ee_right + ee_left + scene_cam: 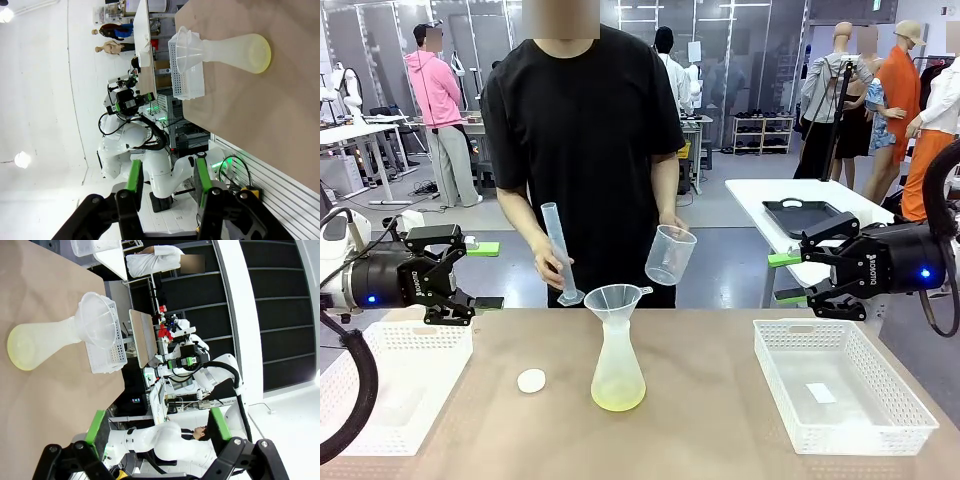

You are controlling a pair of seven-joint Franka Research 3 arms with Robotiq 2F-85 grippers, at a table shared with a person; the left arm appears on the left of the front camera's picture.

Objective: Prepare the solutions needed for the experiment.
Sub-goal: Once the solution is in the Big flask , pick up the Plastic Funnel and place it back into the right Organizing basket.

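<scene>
The yellow-green liquid is held in the flask's base, stood at the middle of the desk. The left hand is spread wide apart; the right hand seems partly apart, with nothing gripped.

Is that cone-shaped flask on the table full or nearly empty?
Nearly empty: the flask holds only a thin yellow-green liquid layer at its wide base.

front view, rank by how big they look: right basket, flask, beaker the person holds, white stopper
1. right basket
2. flask
3. beaker, which is held farther from the camera, so its true size against the flask is unsure
4. white stopper
</scene>
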